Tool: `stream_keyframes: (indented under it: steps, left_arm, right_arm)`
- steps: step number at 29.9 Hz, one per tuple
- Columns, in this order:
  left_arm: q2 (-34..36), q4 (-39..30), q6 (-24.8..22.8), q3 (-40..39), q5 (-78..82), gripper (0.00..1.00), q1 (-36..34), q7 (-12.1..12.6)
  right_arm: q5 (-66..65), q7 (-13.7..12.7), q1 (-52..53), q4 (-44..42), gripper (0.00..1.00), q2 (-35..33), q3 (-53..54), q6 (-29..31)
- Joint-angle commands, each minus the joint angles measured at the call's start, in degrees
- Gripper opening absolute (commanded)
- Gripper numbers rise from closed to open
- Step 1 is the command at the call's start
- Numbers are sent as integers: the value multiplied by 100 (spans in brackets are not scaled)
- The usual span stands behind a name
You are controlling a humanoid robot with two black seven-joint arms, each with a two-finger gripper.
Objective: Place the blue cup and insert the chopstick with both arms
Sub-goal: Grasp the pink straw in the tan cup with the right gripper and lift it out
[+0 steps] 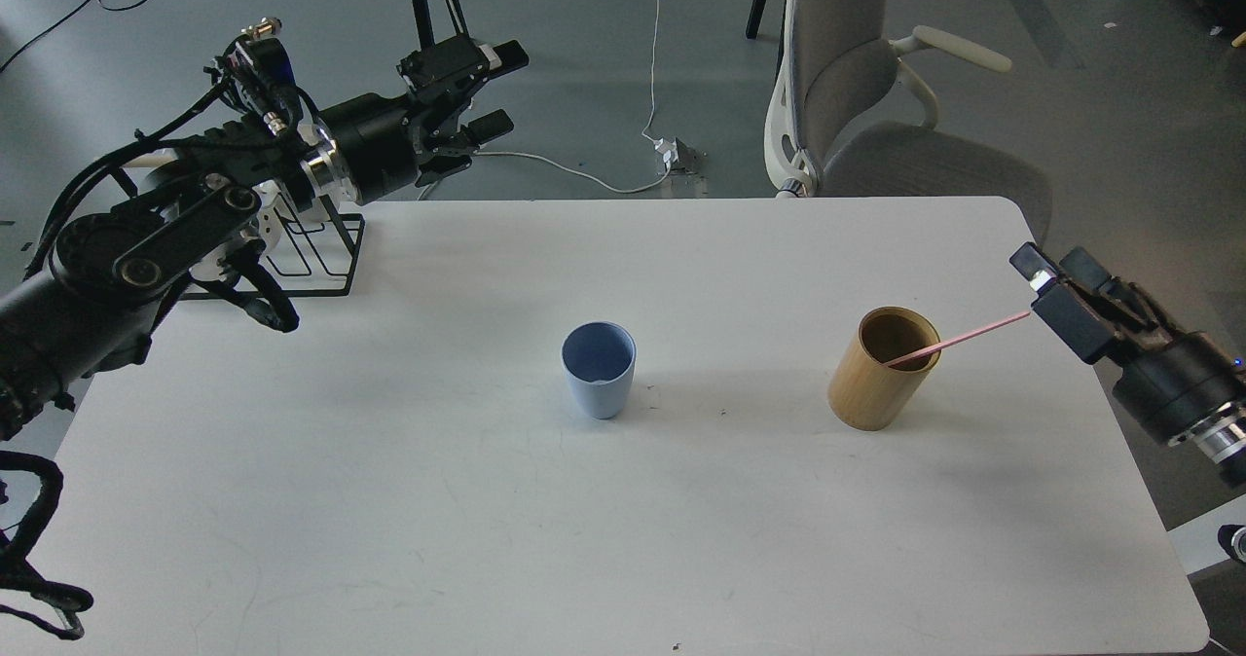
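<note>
Grey floor fills the top of the frame, with loose cables (623,164) trailing across it and a grey office chair (857,101) standing at upper right, just behind the far edge of the white bench (389,500). At the bench's upper left corner stands a black wire rack (311,257), partly hidden by my left arm. That arm comes in from the left edge and reaches toward the upper left of the frame, where my left end effector (482,91) hangs beyond the far edge of the bench, above the floor, its fingers spread apart and holding nothing. Near the middle of the frame the blue cup (599,369) stands upright on the bench with its mouth open to the top, well apart from both arms. To its right, in the right half of the frame, a tan wooden cup (881,369) stands on the bench, leaning slightly in this view. One pink chopstick (964,338) rests with its lower end inside the wooden cup and slants up to the right across the rim. Its upper end meets my right end effector (1040,304), which comes in from the right edge above the bench's right side; the fingers are pressed together, pinching that end of the chopstick.
</note>
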Motion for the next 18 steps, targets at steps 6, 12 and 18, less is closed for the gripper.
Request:
stream_keyframes:
  steps: [6,12,18]
  left_arm:
    - [-25,-156,-3,-27,-31,98,153,-1]
    - [-34,-147,-3,-27,-31,98,214,-1]
    - [-34,-138,-3,-27,-49,98,319,-1]
  right_arm:
    - [-416,-1,-125,-675,78,759,-58,0]
    - [-416,-1,33,-964,52,1023,-76,0]
    - [-416,-1,59,-1088,25,1155,-93,0]
